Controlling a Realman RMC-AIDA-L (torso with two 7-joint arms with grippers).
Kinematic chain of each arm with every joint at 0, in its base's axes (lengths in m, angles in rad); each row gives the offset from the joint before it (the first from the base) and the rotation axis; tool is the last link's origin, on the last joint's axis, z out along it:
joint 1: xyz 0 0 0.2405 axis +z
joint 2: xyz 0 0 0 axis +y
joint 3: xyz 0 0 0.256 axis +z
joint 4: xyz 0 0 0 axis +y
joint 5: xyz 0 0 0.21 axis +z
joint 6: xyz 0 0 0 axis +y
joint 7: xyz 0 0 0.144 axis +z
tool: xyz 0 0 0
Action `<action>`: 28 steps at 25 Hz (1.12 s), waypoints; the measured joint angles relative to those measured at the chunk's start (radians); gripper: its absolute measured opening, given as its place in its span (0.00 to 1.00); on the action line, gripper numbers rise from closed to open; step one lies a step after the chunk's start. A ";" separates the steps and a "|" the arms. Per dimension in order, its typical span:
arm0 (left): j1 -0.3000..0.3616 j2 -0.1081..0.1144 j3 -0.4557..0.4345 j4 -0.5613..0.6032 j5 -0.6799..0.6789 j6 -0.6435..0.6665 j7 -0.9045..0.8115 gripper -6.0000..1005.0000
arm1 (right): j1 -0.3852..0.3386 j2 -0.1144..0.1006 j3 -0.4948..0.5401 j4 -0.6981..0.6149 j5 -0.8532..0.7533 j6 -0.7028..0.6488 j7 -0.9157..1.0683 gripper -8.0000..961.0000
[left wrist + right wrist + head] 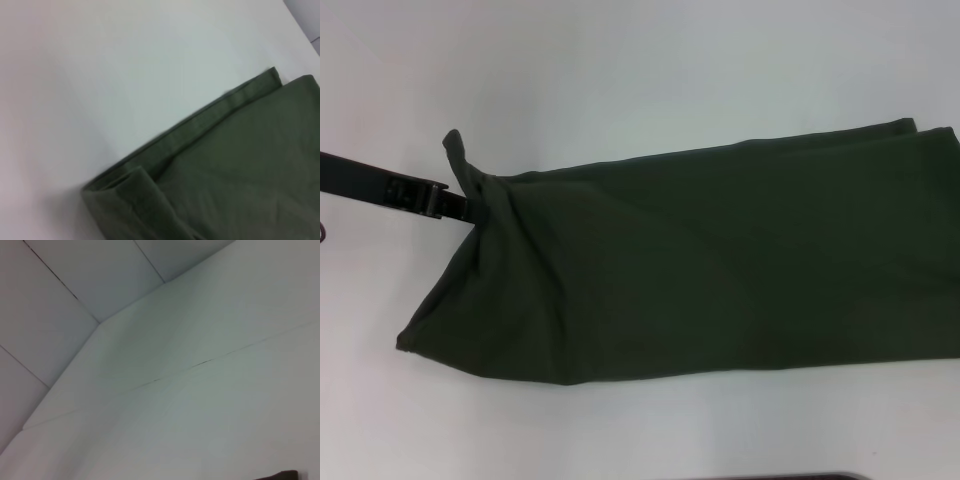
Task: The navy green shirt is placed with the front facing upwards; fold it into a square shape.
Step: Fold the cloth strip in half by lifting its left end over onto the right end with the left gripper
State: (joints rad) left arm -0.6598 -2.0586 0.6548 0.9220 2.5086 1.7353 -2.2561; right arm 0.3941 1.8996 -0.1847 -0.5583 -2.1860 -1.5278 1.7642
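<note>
Head view: shirt folded lengthwise, left gripper at its corner

White table carries the navy green shirt, a long band (plain side up) running off the right edge. Left gripper pinches its bunched far-left corner. Right gripper is unseen.

Left gripper reaches in low from left, jaws pinched on bunched shirt corner. Right arm out of sight.

Head cam overhead; left wrist cam close, both showing shirt.
</note>
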 joint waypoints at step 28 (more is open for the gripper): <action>0.016 0.016 -0.048 0.089 -0.009 0.035 0.001 0.01 | 0.021 0.015 -0.045 0.011 -0.005 0.010 -0.003 0.95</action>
State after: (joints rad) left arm -0.6438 -2.0428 0.6071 1.0108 2.4997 1.7699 -2.2550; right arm 0.4156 1.9142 -0.2298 -0.5468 -2.1906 -1.5183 1.7613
